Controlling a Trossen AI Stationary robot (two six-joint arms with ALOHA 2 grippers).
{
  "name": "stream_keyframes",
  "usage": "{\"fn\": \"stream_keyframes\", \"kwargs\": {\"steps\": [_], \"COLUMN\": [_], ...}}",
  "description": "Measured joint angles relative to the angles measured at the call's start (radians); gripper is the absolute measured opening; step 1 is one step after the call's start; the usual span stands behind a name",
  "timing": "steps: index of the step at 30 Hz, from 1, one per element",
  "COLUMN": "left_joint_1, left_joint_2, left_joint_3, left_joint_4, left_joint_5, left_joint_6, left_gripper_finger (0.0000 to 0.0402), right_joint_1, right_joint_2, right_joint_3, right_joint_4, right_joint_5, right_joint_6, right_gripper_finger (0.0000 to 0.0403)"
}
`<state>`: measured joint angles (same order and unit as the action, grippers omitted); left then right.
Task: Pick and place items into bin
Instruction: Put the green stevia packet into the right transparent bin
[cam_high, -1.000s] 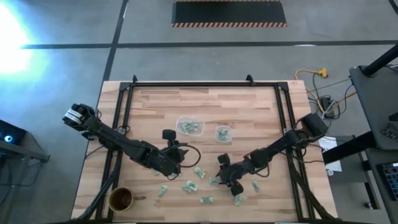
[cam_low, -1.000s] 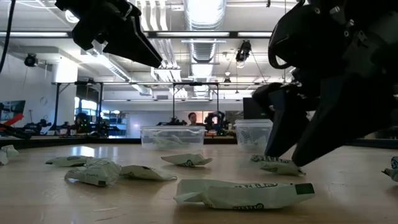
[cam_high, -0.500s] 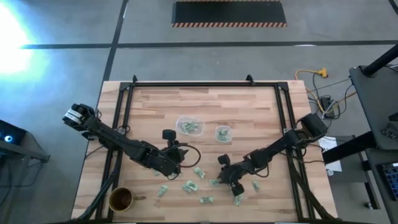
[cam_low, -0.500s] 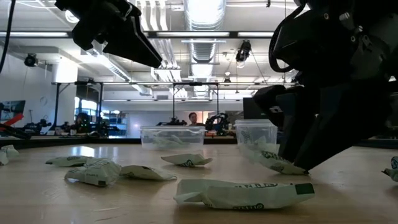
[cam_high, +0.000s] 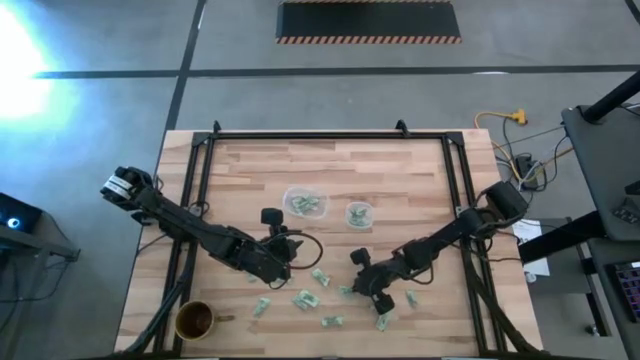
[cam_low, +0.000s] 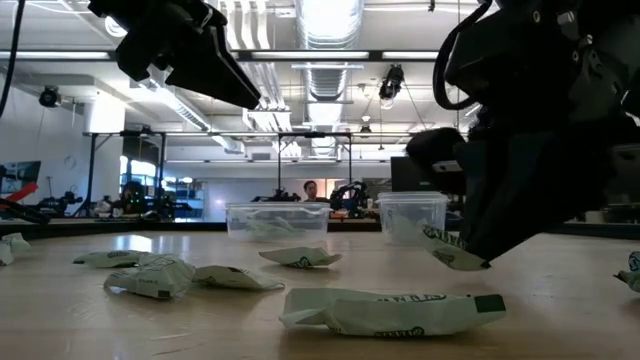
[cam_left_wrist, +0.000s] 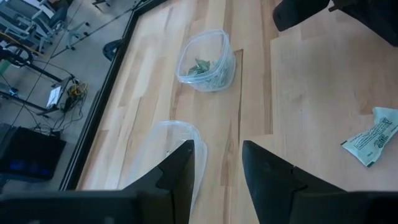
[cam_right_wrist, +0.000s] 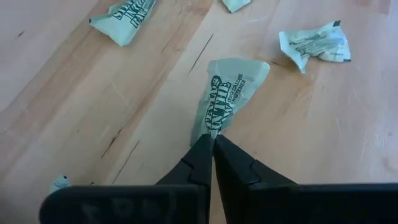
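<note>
Several pale green crinkled packets, the items, lie on the near half of the wooden table (cam_high: 250, 160), among them one (cam_high: 303, 299) and another (cam_low: 385, 310). Two clear plastic bins (cam_high: 305, 203) (cam_high: 358, 214) stand mid-table, each with a few packets inside. My right gripper (cam_high: 352, 291) is down at the table and shut on one packet (cam_right_wrist: 227, 99). My left gripper (cam_high: 283, 243) hangs above the table near the bins, open and empty, and both bins show past its fingers (cam_left_wrist: 180, 168). My right gripper pinches one narrow end of the packet (cam_right_wrist: 210, 130) between its two fingertips. The fingers slant down from the table's right side. The packet sticks out ahead of the fingertips and slants up, its free end (cam_low: 430, 235) raised off the table.
A round brown cup (cam_high: 195, 320) stands at the near left corner. Black rails (cam_high: 190, 170) run along the table's left, right and far sides. Loose packets (cam_right_wrist: 314, 43) (cam_right_wrist: 121, 22) lie close around the right gripper. The table beyond the bins is bare wood.
My right gripper has shut on the packet that lay between its open fingers, staying in place. The packet, flat on the table a second ago, has tipped up so that its free end now stands raised. My left arm has kept still.
</note>
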<state>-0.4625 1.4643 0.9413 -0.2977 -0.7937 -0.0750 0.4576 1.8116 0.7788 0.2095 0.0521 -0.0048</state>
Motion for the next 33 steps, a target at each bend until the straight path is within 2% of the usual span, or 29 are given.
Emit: {"fn": "stream_keyframes", "kwargs": {"steps": [3, 6, 17, 22, 28, 33], "left_joint_1": [0.0, 0.0, 0.001, 0.003, 0.003, 0.003], "left_joint_2": [0.0, 0.0, 0.0, 0.0, 0.0, 0.0], "left_joint_3": [0.0, 0.0, -0.004, -0.007, -0.01, -0.01], "left_joint_4": [0.0, 0.0, 0.0, 0.003, 0.005, 0.005], "left_joint_5": [0.0, 0.0, 0.0, 0.0, 0.0, 0.0], "left_joint_6": [0.0, 0.0, 0.002, 0.002, 0.002, 0.002], "left_gripper_finger": [0.0118, 0.0118, 0.0118, 0.0118, 0.0118, 0.0118], "right_joint_1": [0.0, 0.0, -0.009, -0.073, -0.197, -0.274], "right_joint_2": [-0.023, -0.066, -0.291, -0.37, -0.393, -0.359], "right_joint_3": [0.0, 0.0, 0.0, 0.0, -0.002, -0.008], "right_joint_4": [-0.015, -0.083, -0.366, -0.436, -0.446, -0.447], "right_joint_5": [0.01, 0.07, 0.423, 0.56, 0.579, 0.561], "right_joint_6": [-0.011, -0.015, -0.003, -0.004, -0.007, 0.003], "right_gripper_finger": [0.0009, 0.0009, 0.0009, 0.0009, 0.0009, 0.0009]}}
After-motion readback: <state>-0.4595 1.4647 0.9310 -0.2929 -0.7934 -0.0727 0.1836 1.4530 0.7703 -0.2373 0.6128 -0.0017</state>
